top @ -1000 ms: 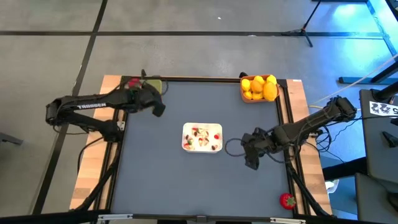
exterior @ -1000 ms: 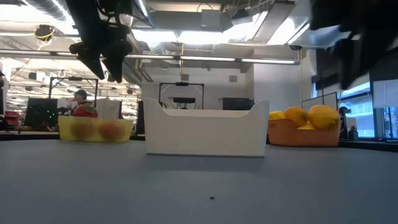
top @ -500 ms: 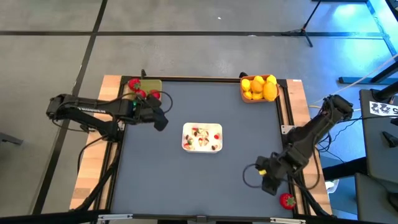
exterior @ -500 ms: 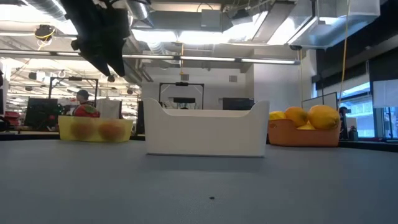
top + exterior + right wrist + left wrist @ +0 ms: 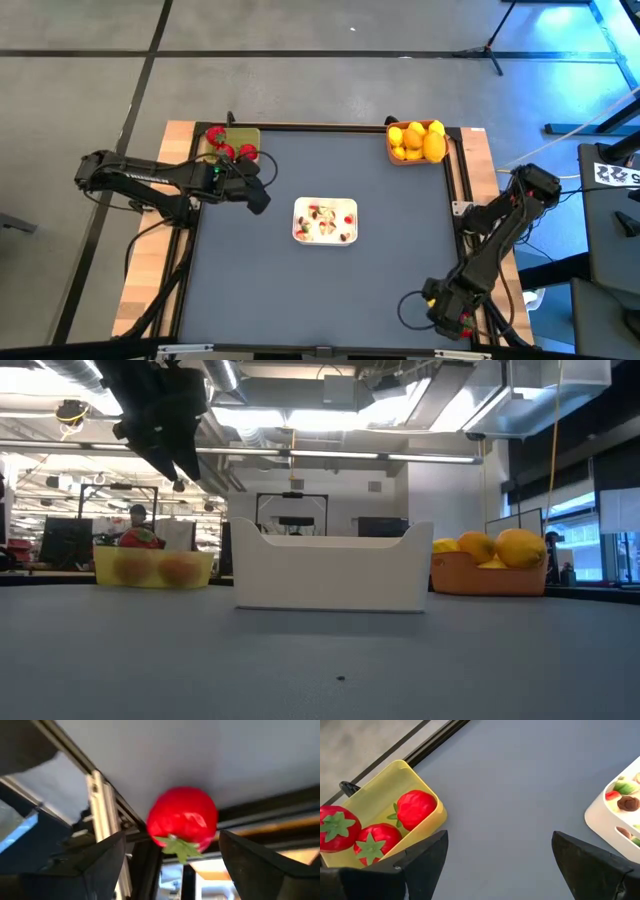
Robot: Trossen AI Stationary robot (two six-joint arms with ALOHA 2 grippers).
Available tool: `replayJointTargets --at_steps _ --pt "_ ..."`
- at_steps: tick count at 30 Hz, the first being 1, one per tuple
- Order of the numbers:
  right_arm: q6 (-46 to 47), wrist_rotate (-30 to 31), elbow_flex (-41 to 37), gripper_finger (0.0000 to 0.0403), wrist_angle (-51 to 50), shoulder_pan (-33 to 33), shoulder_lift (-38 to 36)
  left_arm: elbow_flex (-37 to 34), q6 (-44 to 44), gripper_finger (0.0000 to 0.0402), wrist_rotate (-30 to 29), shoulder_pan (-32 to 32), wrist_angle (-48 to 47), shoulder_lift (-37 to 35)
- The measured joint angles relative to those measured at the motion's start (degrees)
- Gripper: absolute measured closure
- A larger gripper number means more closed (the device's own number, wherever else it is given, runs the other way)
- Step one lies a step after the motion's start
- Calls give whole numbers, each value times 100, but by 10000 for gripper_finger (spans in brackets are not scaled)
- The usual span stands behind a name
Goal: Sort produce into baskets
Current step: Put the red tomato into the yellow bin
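A red strawberry (image 5: 182, 822) lies at the table's near right corner, on the rim of the grey mat against the black rail. My right gripper (image 5: 172, 870) hangs open above it, a finger standing on either side without touching; in the high view the gripper (image 5: 450, 318) hides most of the fruit. The yellow-green basket (image 5: 230, 143) at the far left holds three strawberries (image 5: 415, 807). My left gripper (image 5: 256, 192) hovers open and holds nothing just near-side of that basket (image 5: 427, 827). The orange basket (image 5: 414, 142) at the far right holds yellow and orange lemons (image 5: 500, 548).
A white basket (image 5: 325, 221) with small scraps sits mid-table, between the two arms. Black rails and a wooden border (image 5: 478, 160) frame the mat. In the low view the white basket stands between the two other baskets, and a person (image 5: 135, 515) shows far behind the table.
My right gripper has swung from beside the white basket to the table's near right corner, sinking and turning until it stands over the strawberry, still open. My left gripper has moved off the yellow-green basket toward the near edge, uncovering its strawberries, and has then kept still.
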Motion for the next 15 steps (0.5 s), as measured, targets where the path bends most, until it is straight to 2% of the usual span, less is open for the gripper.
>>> replayJointTargets --at_steps 15 --pt "15 -417 20 84 266 441 969 0 -11 52 -22 0 -2 0"
